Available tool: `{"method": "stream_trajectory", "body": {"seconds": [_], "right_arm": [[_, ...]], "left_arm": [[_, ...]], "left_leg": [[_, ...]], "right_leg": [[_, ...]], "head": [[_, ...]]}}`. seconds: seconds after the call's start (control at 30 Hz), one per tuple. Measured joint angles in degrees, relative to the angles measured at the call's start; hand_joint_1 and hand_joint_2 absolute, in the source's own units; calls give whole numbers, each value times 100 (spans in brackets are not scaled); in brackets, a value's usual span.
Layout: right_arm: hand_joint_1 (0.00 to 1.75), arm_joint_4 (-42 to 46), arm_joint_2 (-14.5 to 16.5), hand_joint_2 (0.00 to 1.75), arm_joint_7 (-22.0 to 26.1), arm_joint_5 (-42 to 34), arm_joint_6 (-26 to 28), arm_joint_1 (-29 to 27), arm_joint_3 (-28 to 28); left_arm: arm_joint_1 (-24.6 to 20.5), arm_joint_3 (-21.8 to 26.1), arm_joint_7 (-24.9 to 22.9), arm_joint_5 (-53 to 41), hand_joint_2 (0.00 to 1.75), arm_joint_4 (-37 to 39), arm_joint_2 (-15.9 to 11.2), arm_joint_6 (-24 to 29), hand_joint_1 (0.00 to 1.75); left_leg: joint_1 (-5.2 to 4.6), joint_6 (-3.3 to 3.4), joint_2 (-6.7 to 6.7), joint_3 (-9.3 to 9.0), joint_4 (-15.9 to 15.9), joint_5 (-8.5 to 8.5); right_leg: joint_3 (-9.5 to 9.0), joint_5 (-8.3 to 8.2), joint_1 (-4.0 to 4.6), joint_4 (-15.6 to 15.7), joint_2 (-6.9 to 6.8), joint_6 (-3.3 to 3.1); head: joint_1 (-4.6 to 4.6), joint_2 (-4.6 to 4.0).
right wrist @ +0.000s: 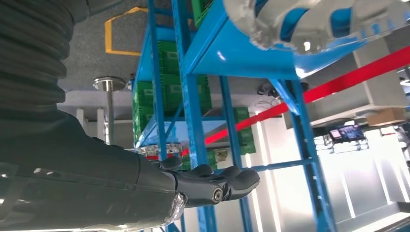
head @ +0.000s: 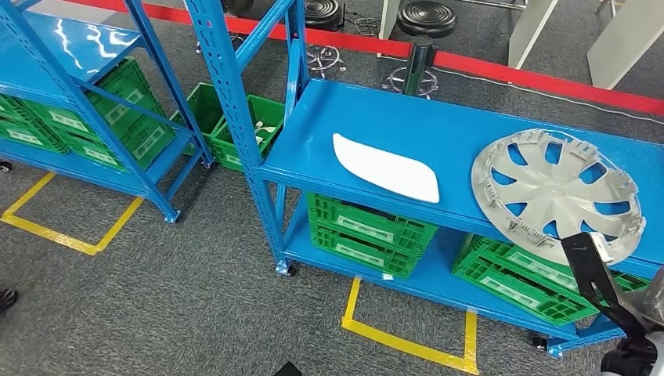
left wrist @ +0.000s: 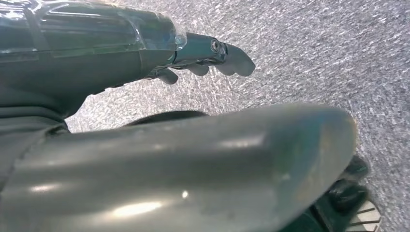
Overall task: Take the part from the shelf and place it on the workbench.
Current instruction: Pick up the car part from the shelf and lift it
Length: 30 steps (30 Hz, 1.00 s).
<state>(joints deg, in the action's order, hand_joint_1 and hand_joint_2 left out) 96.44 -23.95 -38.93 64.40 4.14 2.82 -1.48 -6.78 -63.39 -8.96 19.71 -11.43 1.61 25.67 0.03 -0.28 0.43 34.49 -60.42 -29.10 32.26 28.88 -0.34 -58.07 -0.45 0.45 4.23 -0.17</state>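
Blue shelf point(head: 376, 125) holds wheel cover point(head: 557, 193) just beyond right hand point(head: 589, 252).

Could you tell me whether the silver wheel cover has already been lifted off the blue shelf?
No, in the head view the wheel cover lies flat on the blue shelf, right of the white part.

Grey carpet floor point(head: 196, 298) carries yellow tape outlines point(head: 407, 341) and a red line point(head: 501, 69). Black stools point(head: 427, 19) stand beyond it, beside white furniture legs point(head: 531, 31).
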Motion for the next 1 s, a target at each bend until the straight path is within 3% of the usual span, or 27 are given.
{"method": "stream_trajectory", "body": {"seconds": [0.1, 0.17, 0.27, 0.3, 0.33, 0.37, 0.43, 0.5, 0.63, 0.8, 0.83, 0.9, 0.97, 1.0], "right_arm": [[0, 12, 21, 175, 0, 9, -4, 27, -72], [0, 32, 25, 175, 0, 22, -7, 31, -114], [0, 46, 27, 175, 0, 30, -9, 13, -170], [0, 44, 29, 175, 0, 30, -10, -7, -189], [0, 43, 30, 175, 0, 30, -10, -26, -205], [0, 43, 31, 175, 0, 30, -7, -41, -213], [0, 45, 29, 175, 0, 26, 3, -56, -217], [0, 49, 28, 175, 0, 8, 7, -63, -221], [0, 61, 29, 175, 0, -17, 6, -77, -241], [0, 62, 28, 175, 0, -18, 5, -76, -246], [0, 64, 29, 175, 0, -19, 5, -75, -253], [0, 66, 35, 175, 0, -25, 3, -81, -288], [0, 66, 50, 175, 0, -37, -1, -89, -333], [0, 64, 57, 175, 0, -42, -2, -90, -349]], "left_arm": [[0, 0, -4, 6, 0, 0, -1, -23, 0], [-2, 1, -25, 11, 0, 0, 1, -35, 0], [-5, 2, -49, 11, 0, 1, 4, -41, 0], [-3, 2, -53, 11, 0, 1, 4, -42, 0], [-1, 2, -57, 10, 0, 2, 4, -43, 0], [0, 2, -60, 10, 0, 2, 3, -43, 0], [-2, 2, -61, 9, 0, 2, 5, -57, 0], [-10, 2, -61, 6, 0, 2, 8, -96, 0], [-11, 2, -63, -10, 0, 2, 16, -140, 0], [-13, 2, -63, -15, 0, 2, 16, -140, 0], [-15, 2, -62, -20, 0, 2, 14, -143, 0], [-13, 2, -61, -31, 0, 2, 6, -158, 0], [-10, 2, -61, -46, 0, 2, -11, -190, 0], [-10, 2, -61, -51, 0, 2, -18, -203, 0]], "left_leg": [[-15, 102, 1, -48, 108, 0], [4, 155, -1, -67, 131, 13], [5, 201, 4, -79, 138, 7], [-1, 208, 4, -82, 138, 2], [-7, 214, 1, -86, 137, -3], [-12, 216, -4, -96, 136, -9], [-17, 204, -20, -128, 137, -25], [-31, 167, -34, -134, 131, -42], [-18, 69, -29, -126, 155, -35], [-18, 50, -26, -134, 161, -37], [-15, 30, -29, -93, 60, -116], [5, -36, -37, 234, -595, -436], [28, -53, -37, 230, -530, -319], [31, -30, -35, 123, -274, -150]], "right_leg": [[-2, 12, -7, 2, 1, 84], [55, 138, -17, -155, 4, 143], [517, 622, -24, -1127, 7, 206], [676, 712, -24, -1431, 7, 213], [756, 693, -23, -1560, 7, 211], [739, 568, -22, -1483, 8, 199], [458, 146, -17, -815, 14, 147], [178, -85, 4, -197, 28, 84], [114, -84, 44, -15, 42, -4], [107, -94, 41, 9, 42, -26], [88, -107, 28, 34, 36, -44], [53, -129, 4, 82, 22, -87], [31, -112, 3, 77, 21, -73], [31, -96, 13, 61, 26, -43]], "head": [[-4, 0], [-11, 0], [-21, 0], [-21, 0], [-21, 0], [-21, 0], [-21, 0], [-22, 0], [-19, 0], [-20, 0], [-17, 0], [-10, 0], [-4, 0], [-5, 0]]}}
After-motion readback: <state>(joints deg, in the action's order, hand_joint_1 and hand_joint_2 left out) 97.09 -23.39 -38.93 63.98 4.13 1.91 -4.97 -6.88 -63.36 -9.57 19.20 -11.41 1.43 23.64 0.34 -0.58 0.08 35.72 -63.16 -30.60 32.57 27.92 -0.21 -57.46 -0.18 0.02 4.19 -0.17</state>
